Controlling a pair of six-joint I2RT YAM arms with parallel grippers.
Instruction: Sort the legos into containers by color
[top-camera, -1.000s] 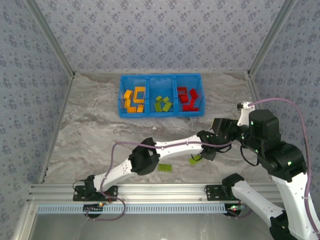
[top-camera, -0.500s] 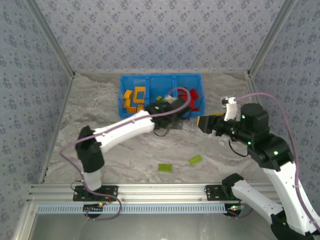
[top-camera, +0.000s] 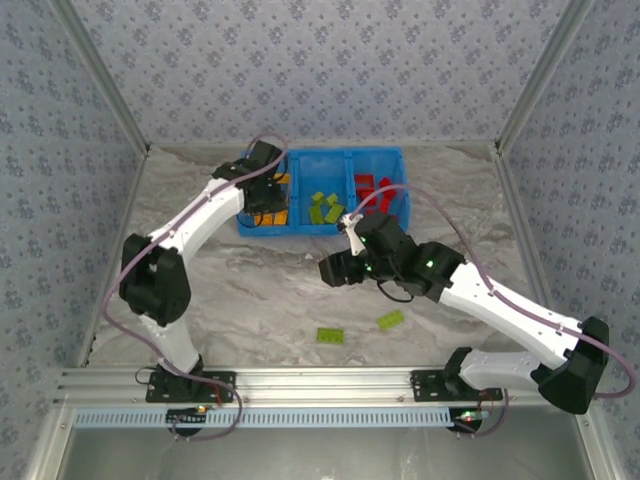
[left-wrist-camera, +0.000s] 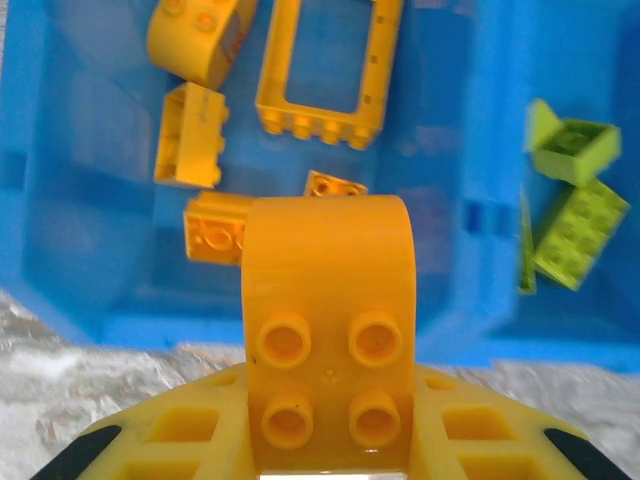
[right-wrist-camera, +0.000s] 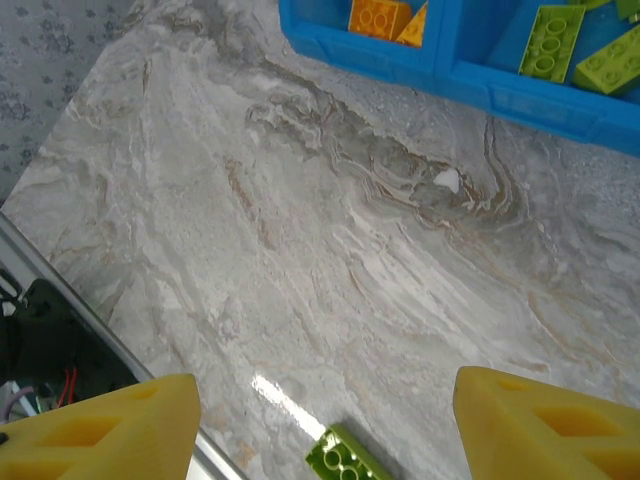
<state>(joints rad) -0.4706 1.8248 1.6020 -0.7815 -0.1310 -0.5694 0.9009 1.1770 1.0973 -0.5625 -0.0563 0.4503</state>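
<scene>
The blue bin (top-camera: 322, 229) stands at the back of the table. Its left compartment holds orange-yellow legos (top-camera: 280, 187), the middle one lime green ones (top-camera: 325, 207) and the right one red ones (top-camera: 378, 187). My left gripper (top-camera: 262, 203) hovers over the left compartment, shut on an orange-yellow brick (left-wrist-camera: 328, 300) with a rounded end and studs. Below it lie an open orange frame (left-wrist-camera: 330, 60) and other orange bricks. My right gripper (top-camera: 335, 270) is open over the middle of the table with nothing between its fingers (right-wrist-camera: 110, 430). Two lime green bricks (top-camera: 331, 335) (top-camera: 391, 320) lie loose near the front.
An aluminium rail (top-camera: 320, 382) runs along the near edge. Patterned walls close in the left, right and back sides. In the right wrist view one green brick (right-wrist-camera: 345, 460) lies just below the open gripper (right-wrist-camera: 325, 428), with bare marble table (right-wrist-camera: 330, 250) up to the bin (right-wrist-camera: 520, 95).
My left arm has swung from the front right of the table back to the bin's left compartment. My right arm has reached leftward to the table's middle.
</scene>
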